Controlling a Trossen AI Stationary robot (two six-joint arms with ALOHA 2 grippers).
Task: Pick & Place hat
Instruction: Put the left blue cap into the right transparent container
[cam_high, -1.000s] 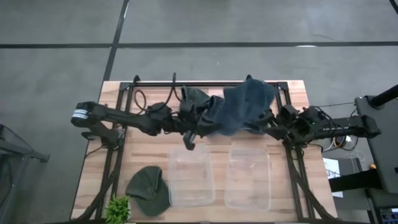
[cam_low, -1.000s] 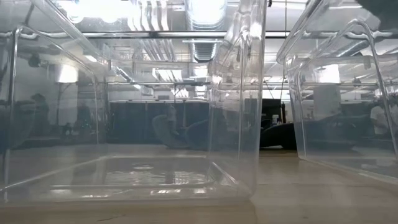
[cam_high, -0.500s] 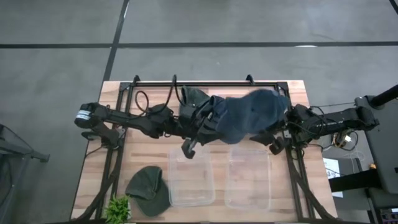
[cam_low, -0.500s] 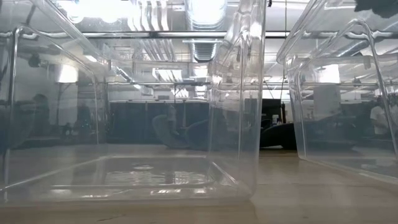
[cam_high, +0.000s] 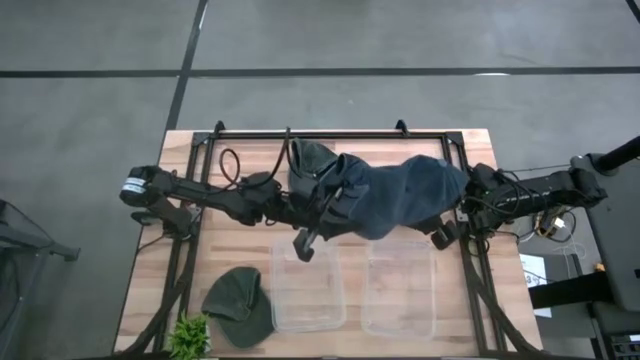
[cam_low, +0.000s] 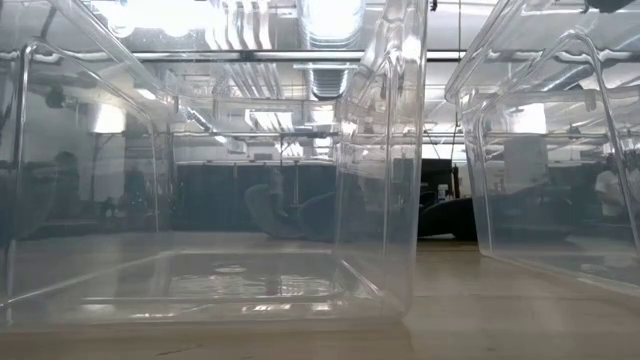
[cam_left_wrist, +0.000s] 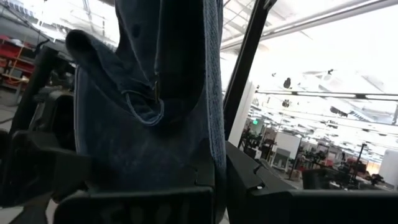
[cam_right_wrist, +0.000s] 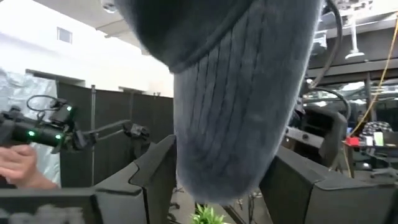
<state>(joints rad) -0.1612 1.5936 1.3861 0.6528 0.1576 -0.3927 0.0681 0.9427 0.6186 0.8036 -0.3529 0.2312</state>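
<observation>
Left tool (cam_high: 335, 205) is clamped on one end of the blue hat (cam_high: 395, 198); right tool (cam_high: 462, 195) has its fingers wide around the other end. The hat hangs stretched between them, above the desk (cam_high: 240, 250), behind two clear bins (cam_high: 402, 285).

Risks:
- Arms pulling apart: cloth slips from one tool.
- Early release: hat lands on a bin rim or between the bins.
- Green hat (cam_high: 238, 305) lies untouched beside the plant (cam_high: 190, 335).

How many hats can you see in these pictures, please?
3: a dark blue hat held up between the two arms above the table's middle, a green hat lying on the table beside the left clear bin, and another green hat at the back by the left gripper. More may be hidden.
</observation>
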